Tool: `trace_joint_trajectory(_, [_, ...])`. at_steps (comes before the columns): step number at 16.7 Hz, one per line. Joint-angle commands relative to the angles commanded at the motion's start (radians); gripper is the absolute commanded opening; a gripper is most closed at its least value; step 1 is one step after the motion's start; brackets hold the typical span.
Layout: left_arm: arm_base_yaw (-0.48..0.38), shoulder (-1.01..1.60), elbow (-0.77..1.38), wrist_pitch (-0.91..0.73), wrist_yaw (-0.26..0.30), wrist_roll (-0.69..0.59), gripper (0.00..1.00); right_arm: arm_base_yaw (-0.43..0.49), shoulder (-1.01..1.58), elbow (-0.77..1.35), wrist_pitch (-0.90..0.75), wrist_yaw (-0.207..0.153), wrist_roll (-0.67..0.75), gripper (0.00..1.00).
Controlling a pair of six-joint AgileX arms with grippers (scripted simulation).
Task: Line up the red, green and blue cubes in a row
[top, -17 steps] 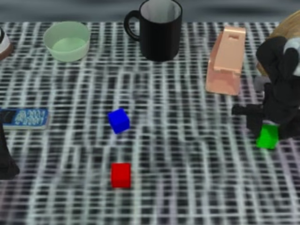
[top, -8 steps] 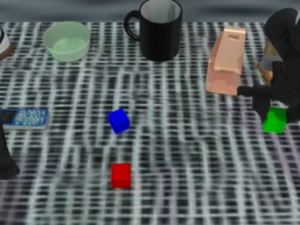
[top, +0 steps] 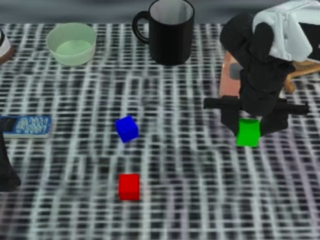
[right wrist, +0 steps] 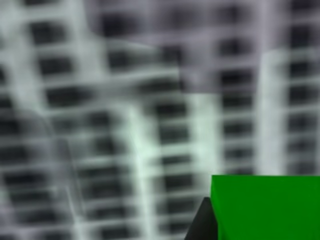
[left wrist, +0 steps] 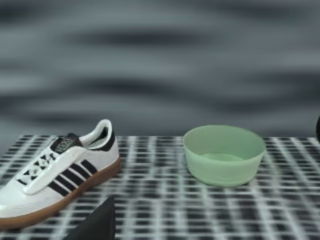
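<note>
Green cube (top: 248,132), small, rigid and likely light, hangs clamped by its flat sides in the right gripper's (top: 248,131) jaws above the table's (top: 175,165) right half, with blue cube (top: 126,128) and red cube (top: 129,186) resting mid-table.

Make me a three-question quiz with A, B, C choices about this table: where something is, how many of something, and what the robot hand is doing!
1. Where is the blue cube?
A. Inside the black mug
B. On the table, behind the red cube
C. In the green bowl

2. How many small cubes are there?
A. Two
B. Three
C. Five

3. What is the right gripper doing?
A. Holding the green cube
B. Holding the shoe
C. Resting open on the table

Answers:
1 B, it sits on the patterned table, just beyond the red one.
2 B, one red, one blue, one green.
3 A, its fingers sit on either side of the green cube.
</note>
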Motion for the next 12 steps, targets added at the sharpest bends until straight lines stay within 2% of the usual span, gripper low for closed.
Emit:
trace_joint_trajectory(4, [0.0, 0.0, 0.0, 0.0, 0.0, 0.0, 1.0, 0.25, 0.053, 0.118, -0.06, 0.005, 0.164, 0.0])
trace_joint_trajectory(6, [0.0, 0.0, 0.0, 0.0, 0.0, 0.0, 1.0, 0.335, 0.07, 0.162, -0.081, 0.007, 0.229, 0.0])
trace_joint_trajectory(8, [0.0, 0.0, 0.0, 0.0, 0.0, 0.0, 1.0, 0.376, 0.077, 0.186, -0.092, 0.009, 0.266, 0.0])
trace_joint_trajectory(12, [0.0, 0.0, 0.0, 0.0, 0.0, 0.0, 1.0, 0.378, 0.073, 0.186, -0.09, 0.007, 0.271, 0.0])
